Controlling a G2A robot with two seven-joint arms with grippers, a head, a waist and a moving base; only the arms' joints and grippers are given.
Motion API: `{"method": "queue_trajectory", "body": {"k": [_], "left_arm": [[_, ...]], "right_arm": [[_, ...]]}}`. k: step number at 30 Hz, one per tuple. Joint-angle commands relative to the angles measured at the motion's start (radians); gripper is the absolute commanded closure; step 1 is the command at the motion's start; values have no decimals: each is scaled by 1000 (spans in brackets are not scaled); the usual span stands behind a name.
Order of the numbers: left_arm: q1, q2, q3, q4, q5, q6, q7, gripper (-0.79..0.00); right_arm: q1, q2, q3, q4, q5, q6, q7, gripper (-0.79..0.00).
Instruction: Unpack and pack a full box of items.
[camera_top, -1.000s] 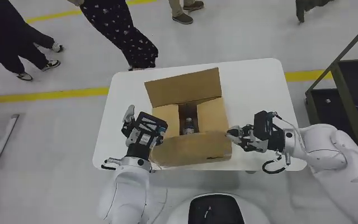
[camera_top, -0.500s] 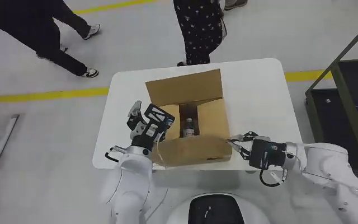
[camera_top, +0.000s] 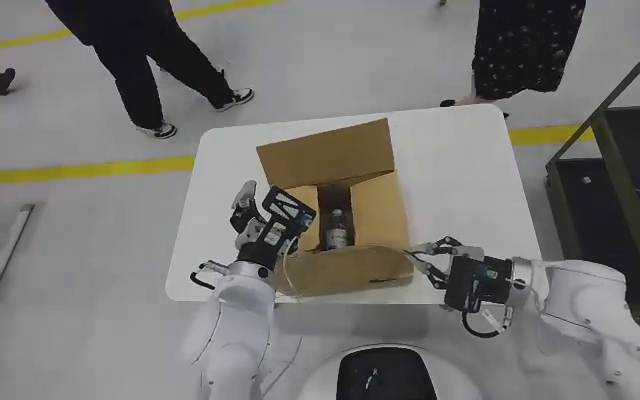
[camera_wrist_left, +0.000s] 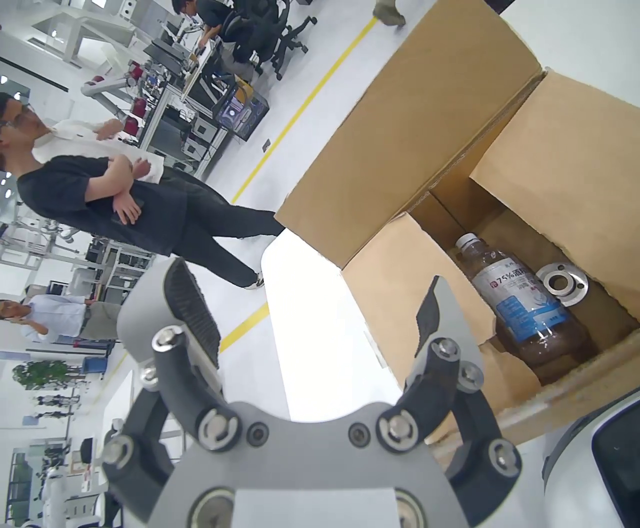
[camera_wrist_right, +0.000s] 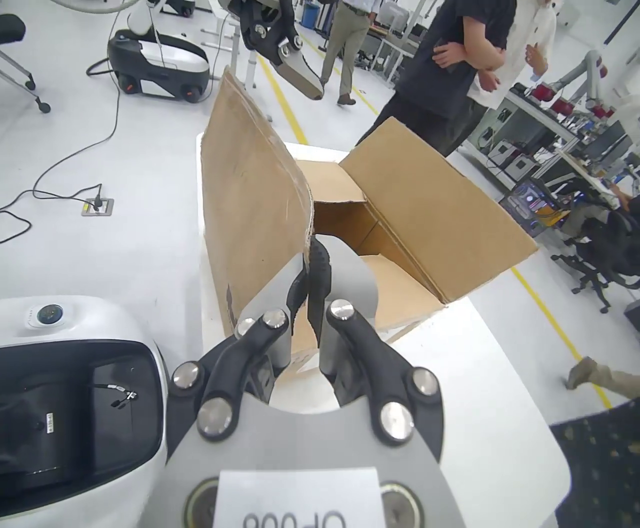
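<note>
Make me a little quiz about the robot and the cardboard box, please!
1. True or false: the left gripper is holding the bottle.
2. Pick one: what is the right gripper pinching? A the bottle. B the near flap. C the left gripper.
3. What lies next to the bottle inside the box?

Key: 1 false, it is open and empty. 2 B. 3 a metal ring.
</note>
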Motion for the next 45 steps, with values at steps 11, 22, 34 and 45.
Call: {"method": "queue_trajectory", "body": {"k": [11,22,34,45], "left_arm": [[23,9,16,13,18,-89,-24,-785],[34,18,27,1,21,-191,-48,-785],[88,30,49,-56,0,-292,-46,-785],[74,36,57,-59,2,-295,-32,-785]], "right_arm": [[-90,13,6,-47,-246,75,-184,0],[-112,19,49,-39,-180,79,-251,-523],[-129,18,145,8,132,61,-281,-289],[-68,14,101,63,325,83,-71,0]]}}
